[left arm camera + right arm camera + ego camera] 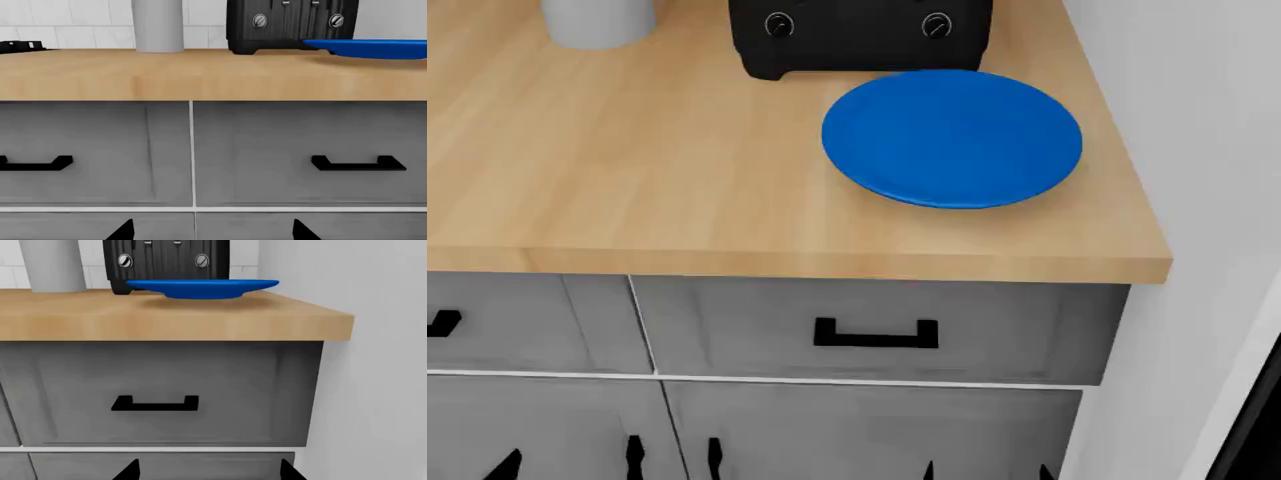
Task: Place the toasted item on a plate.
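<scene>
The bright blue plate [950, 138] lies flat on the wooden counter [627, 170], just in front of the black toaster [861, 35]. The toasted item is out of view; the toaster's top is cut off in every view. My left gripper [213, 232] hangs below counter level, facing the grey drawer fronts, open with nothing between its fingers. My right gripper [208, 472] is also low in front of the drawers, open and empty. From the wrist views the plate [200, 287] shows edge-on before the toaster [167, 262], and the plate's rim [373, 48] sits right of the toaster [290, 25].
A grey cylinder [598, 22] stands on the counter left of the toaster. Grey drawers with black handles [876, 335] run under the counter's front edge. A white wall [1201, 150] closes off the counter's right end.
</scene>
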Motion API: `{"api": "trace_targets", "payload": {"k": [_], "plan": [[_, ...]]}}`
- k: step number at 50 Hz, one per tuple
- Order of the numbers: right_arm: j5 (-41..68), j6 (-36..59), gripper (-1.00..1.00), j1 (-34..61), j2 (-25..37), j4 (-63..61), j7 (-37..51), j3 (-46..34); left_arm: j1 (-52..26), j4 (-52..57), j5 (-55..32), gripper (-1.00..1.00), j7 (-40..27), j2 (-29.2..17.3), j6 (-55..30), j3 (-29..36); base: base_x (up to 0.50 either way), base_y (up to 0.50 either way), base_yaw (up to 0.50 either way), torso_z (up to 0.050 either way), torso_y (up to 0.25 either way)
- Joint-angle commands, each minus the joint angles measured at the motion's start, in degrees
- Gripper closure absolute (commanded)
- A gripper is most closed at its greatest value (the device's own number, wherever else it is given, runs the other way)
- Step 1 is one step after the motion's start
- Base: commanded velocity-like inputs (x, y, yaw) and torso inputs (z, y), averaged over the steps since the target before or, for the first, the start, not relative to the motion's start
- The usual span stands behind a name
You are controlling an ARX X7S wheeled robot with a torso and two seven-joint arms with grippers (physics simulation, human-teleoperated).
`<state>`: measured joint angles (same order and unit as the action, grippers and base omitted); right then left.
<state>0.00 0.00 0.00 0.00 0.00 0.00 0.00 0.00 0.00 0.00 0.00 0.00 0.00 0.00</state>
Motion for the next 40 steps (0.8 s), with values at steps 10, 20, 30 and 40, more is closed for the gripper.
{"api": "trace_targets", "payload": {"k": [10, 20, 30, 40], "plan": [[0.6, 1.6, -1.0, -1.1, 2.3, -3.7, 3.4, -3.6, 0.6, 1.8, -0.3, -1.0, -4.1, -2.2, -0.6, 2.8, 0.0, 0.0, 0.0, 0.0, 0.0], [1.2, 8.4, -1.0, -0.4, 3.2, -8.7, 4.9, -5.1, 0.4, 7.7, -0.6, -1.0, -6.1, -3.6, -5.9, 3.7, 0.0, 0.0, 0.0, 0.03, 0.0], [-0.4, 18.2, -1.0, 2.2, 4.6, -15.1, 6.7, -7.0, -1.3, 14.6, -2.1, -1.0, -7.1, -4.4, -13.3, 3.9, 0.0, 0.0, 0.0, 0.05, 0.003], [0.0, 21.0, -1.0, 4.5, 5.4, -15.5, 7.1, -8.1, -4.0, 14.8, -2.9, -1.0, -7.5, -4.7, -15.6, 5.2, 0.0, 0.0, 0.0, 0.05, 0.008]]}}
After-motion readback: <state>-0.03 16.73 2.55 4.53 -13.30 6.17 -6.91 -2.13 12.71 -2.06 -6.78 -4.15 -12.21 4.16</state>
